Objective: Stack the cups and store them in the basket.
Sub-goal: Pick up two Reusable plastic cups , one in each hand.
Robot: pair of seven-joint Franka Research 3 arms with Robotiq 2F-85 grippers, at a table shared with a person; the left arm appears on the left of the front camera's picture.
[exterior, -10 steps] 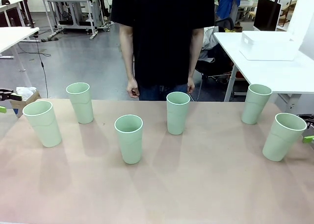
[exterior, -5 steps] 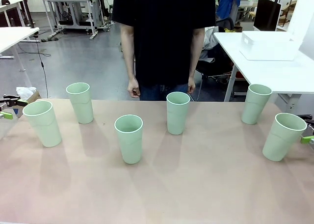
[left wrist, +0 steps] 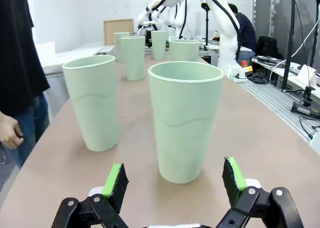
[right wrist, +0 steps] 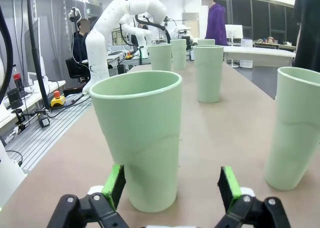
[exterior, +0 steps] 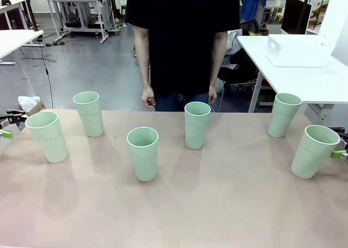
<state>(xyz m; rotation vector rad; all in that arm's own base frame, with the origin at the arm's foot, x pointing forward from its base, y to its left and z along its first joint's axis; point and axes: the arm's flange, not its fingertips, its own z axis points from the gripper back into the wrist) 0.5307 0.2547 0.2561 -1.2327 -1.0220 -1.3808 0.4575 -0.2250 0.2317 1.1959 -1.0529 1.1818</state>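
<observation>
Standing upright, unstacked, six cups [exterior: 144, 153] spread across the surface [exterior: 228, 204]; the left claw [left wrist: 174, 178] and right claw [right wrist: 172, 185] each gape open facing an end cup; the basket [exterior: 298, 51] rests on a neighbouring white surface [exterior: 326, 85].

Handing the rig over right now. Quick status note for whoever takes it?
Left end effector: open, short of the leftmost cup, nothing held.
Right end effector: open, short of the rightmost cup, nothing held.
Four other cups stand upright and apart between those two on the table. Basket sits on the white side table, far right.
Done: nothing stacked.
Left: stack all six, put the stack in the basket.
</observation>
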